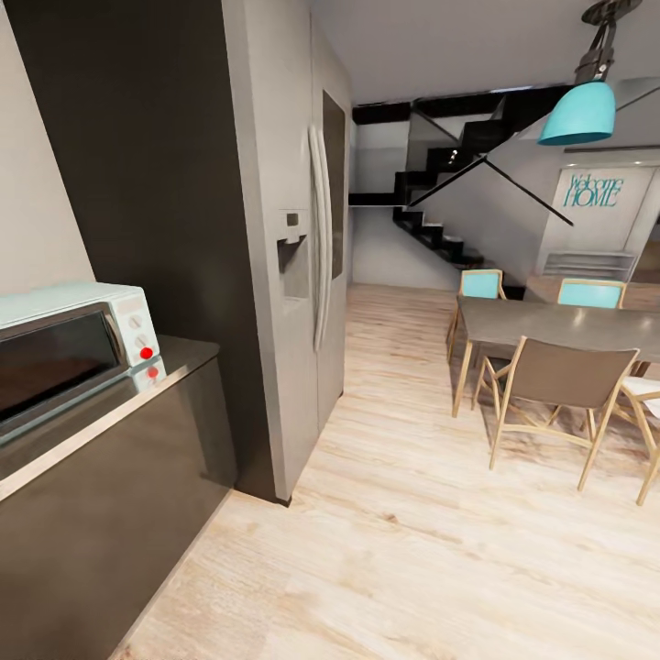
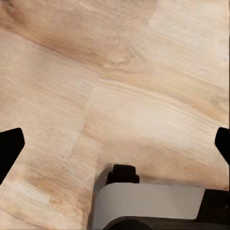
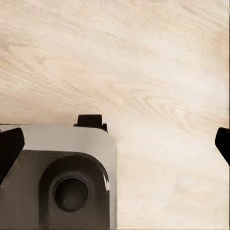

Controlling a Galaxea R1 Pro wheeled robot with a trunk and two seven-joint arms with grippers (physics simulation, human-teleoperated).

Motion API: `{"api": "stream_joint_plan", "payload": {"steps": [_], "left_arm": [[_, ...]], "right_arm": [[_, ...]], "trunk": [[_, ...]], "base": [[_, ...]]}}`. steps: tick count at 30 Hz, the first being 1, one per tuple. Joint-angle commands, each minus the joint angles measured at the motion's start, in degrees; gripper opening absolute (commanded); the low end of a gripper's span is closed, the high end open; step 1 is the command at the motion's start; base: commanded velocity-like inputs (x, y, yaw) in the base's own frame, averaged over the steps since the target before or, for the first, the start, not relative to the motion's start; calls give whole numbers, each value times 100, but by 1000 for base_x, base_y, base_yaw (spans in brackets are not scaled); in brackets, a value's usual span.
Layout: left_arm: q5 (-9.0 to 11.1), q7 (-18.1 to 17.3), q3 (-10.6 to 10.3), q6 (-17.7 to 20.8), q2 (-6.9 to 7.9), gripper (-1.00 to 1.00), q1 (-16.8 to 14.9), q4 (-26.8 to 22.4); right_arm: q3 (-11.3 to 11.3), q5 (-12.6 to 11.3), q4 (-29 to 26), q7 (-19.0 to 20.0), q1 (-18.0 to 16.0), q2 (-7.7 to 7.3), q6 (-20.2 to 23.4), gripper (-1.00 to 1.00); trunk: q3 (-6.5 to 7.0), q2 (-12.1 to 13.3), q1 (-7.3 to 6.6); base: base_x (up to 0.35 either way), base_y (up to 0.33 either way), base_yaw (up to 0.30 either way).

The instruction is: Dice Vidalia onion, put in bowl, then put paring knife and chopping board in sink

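The onion, sink, chopping board, paring knife and bowl are out of view. In the head view a stretch of grey countertop (image 1: 179, 359) with a metallic front edge runs over dark cabinets at the left. My left gripper (image 2: 115, 146) hangs open over bare wooden floor, its dark fingertips (image 2: 10, 146) at the picture's two sides with nothing between them. My right gripper (image 3: 115, 143) is open in the same way above the floor, and its fingertips (image 3: 9, 148) are also far apart.
A pale blue microwave (image 1: 69, 344) stands on the countertop. Beyond it is a tall grey fridge (image 1: 298, 275). A dining table (image 1: 559, 323) with chairs (image 1: 559, 378) is at the right, stairs (image 1: 440, 234) behind. Light wooden floor (image 1: 412, 550) lies between. My grey base (image 3: 57, 163) sits below the grippers.
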Motion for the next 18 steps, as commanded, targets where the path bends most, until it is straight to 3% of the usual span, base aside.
{"api": "stream_joint_plan", "payload": {"steps": [1,6,7,9,10,15,16,18], "left_arm": [[2,10,4,-12,-10,100,27,-166],[2,12,3,-31,-47,100,24,-976],[2,19,6,-75,-58,100,23,-1639],[2,20,7,-131,-61,100,23,-2010],[4,32,5,-190,-96,100,24,-2709],[9,42,2,-205,-167,100,23,-3479],[10,32,0,-199,-253,100,23,-4024],[9,27,-1,-190,-285,100,23,-4534]], "right_arm": [[3,0,-150,-15,-1,-30,-18,100],[2,-2,-900,-26,-1,-107,-17,100],[3,-8,-1464,-22,-1,-132,-48,100],[2,-10,-1673,-17,-1,-139,-190,100],[1,-11,-2122,-26,-1,-143,-770,100],[0,-8,-2973,-42,-1,-144,-1191,100],[-8,-14,-3534,-48,-1,-145,-1281,100],[-12,-21,-4080,-50,-1,-145,-1303,100]], "trunk": [[-6,-3,0],[-6,-3,0],[-6,-3,0],[-6,-3,0],[-6,-3,0],[-6,-3,0],[-6,-3,0],[-6,-3,0]], "base": [[0,0,0],[0,0,0],[0,0,0],[0,0,0],[0,0,0],[0,0,0],[0,0,0],[0,0,0]]}}
